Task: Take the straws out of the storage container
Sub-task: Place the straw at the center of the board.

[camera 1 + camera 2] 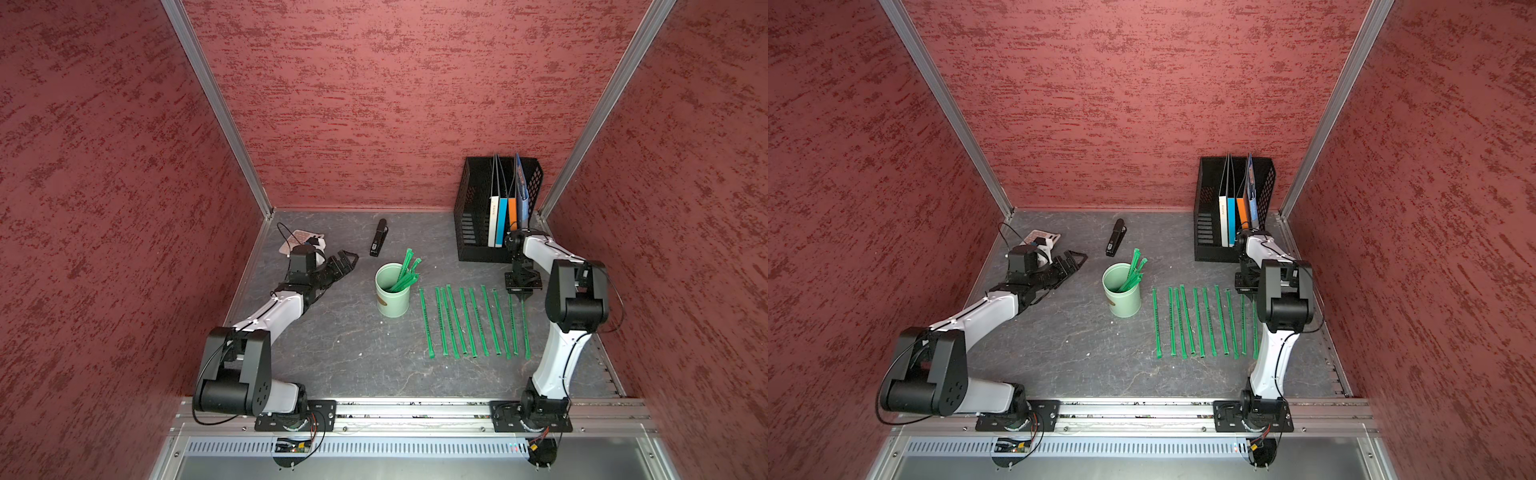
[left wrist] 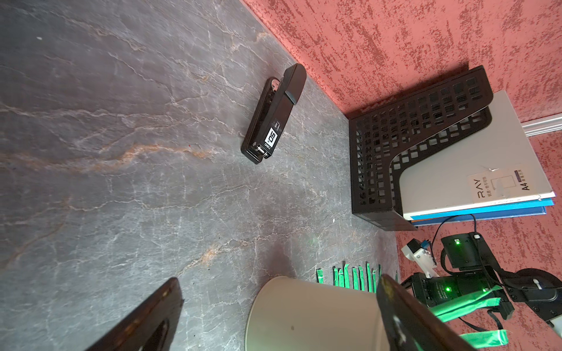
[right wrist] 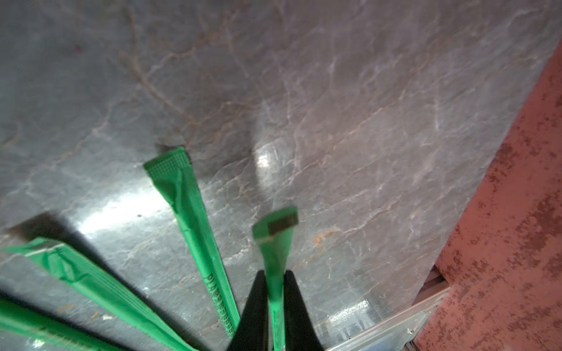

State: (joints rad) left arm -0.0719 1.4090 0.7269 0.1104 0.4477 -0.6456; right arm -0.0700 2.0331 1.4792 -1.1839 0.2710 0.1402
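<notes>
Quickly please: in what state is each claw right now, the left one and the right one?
Left claw: open, holding nothing.
Right claw: closed on one green straw.

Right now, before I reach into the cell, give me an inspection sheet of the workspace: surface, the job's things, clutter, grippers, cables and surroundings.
Surface: grey marble-look table, no spills seen.
Job's things: mint cup upright, several straws leaning inside; row of straws lying side by side next to it.
Clutter: black stapler behind the cup; black mesh rack holding folders in the far corner; pale patterned item half hidden by the left arm.
Grippers: left gripper jaws wide open, empty; right gripper jaws shut on one straw at the row's end.
Cables: black cable loop at the left wrist.
Surroundings: red textured walls, aluminium frame posts.
</notes>
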